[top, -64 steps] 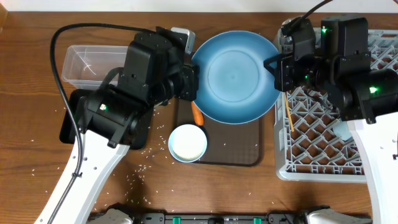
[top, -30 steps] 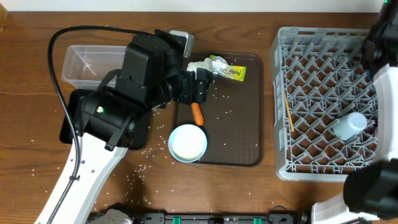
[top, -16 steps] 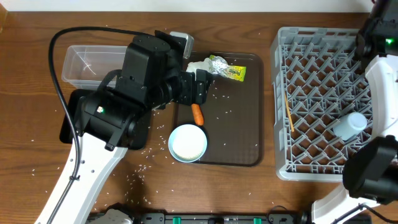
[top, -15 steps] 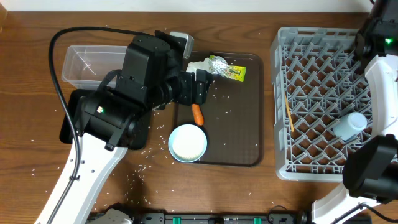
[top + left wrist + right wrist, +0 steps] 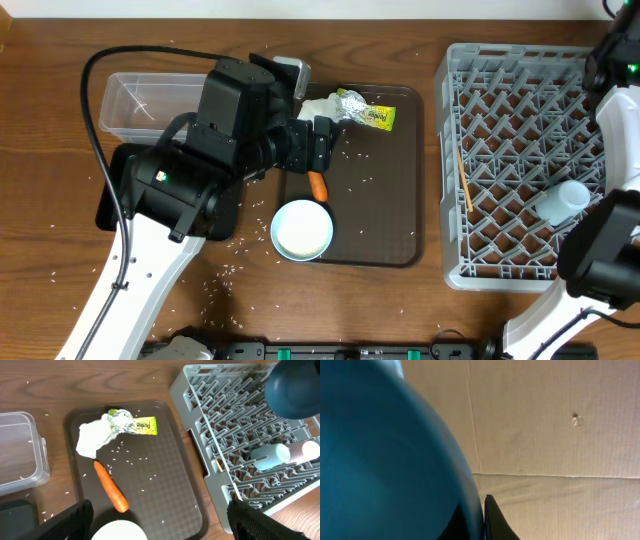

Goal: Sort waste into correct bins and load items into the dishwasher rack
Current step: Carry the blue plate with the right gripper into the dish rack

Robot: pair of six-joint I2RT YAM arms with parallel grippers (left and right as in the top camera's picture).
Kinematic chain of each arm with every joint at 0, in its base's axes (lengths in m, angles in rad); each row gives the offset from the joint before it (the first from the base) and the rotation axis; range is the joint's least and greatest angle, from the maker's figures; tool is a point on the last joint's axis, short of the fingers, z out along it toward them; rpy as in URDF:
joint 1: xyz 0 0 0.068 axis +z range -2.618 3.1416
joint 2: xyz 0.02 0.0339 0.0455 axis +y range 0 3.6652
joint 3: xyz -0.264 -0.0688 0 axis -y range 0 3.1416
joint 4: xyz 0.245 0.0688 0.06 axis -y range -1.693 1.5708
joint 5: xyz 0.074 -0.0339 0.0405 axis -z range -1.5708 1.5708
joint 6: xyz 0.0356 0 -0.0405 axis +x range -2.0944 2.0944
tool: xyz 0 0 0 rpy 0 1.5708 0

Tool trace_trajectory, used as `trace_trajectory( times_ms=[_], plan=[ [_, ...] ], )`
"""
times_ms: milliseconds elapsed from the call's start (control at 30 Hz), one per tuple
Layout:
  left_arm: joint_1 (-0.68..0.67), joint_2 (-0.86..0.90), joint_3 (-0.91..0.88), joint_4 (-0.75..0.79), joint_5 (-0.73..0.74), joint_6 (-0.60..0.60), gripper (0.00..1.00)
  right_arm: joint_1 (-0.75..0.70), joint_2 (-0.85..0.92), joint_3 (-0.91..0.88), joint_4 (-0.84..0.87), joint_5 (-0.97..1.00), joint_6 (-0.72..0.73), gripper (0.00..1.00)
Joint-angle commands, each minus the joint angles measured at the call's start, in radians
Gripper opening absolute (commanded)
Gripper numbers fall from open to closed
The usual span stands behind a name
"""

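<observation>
Right pincer point(image 5: 482, 521): clenched on the rim of the dark-blue plate point(image 5: 385, 460)
Plate: raised over the far side of the dishwasher rack point(image 5: 500, 150)
Left pincer point(image 5: 322, 147): released, jaws wide, above the brown tray point(image 5: 390, 240)
Carrot point(image 5: 318, 186): on the tray, just beside the white bowl point(image 5: 302, 229)
Wrapper point(image 5: 368, 115): touching the tissue point(image 5: 318, 105) at the tray's far edge
Cup point(image 5: 560, 200): on its side in the rack

the plate point(image 5: 380, 460) is a deep glossy teal-blue. the carrot point(image 5: 111, 493) is bright orange against the dark brown tray point(image 5: 385, 200), which has a fine woven pattern flecked with white rice grains point(image 5: 120, 451). the wrapper point(image 5: 142, 425) is yellow-green with crinkled silver foil, and the tissue point(image 5: 89, 442) is white. the rack point(image 5: 510, 150) is a light grey lattice, and the table point(image 5: 400, 310) is reddish-brown wood grain.
</observation>
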Motion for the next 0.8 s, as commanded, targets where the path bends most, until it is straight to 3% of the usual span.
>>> trace_trajectory(
  times_ms=[0, 500, 567, 667, 767],
  plan=[
    [0.003, -0.016, 0.006, -0.002, 0.005, 0.009, 0.86, 0.005, 0.022, 0.007, -0.004, 0.008, -0.017, 0.01],
    [0.003, -0.014, 0.006, -0.002, 0.005, 0.01, 0.86, 0.092, 0.032, 0.007, -0.077, -0.025, 0.0, 0.03],
    [0.003, -0.014, 0.006, -0.002, 0.005, 0.01, 0.86, 0.111, 0.032, 0.007, -0.113, -0.058, -0.003, 0.1],
    [0.003, -0.014, 0.006, -0.003, 0.005, 0.01, 0.87, 0.145, 0.032, 0.007, -0.168, -0.074, 0.0, 0.45],
    [0.003, -0.014, 0.006, -0.003, 0.005, 0.01, 0.87, 0.182, 0.031, 0.007, -0.177, -0.074, 0.075, 0.69]
  ],
)
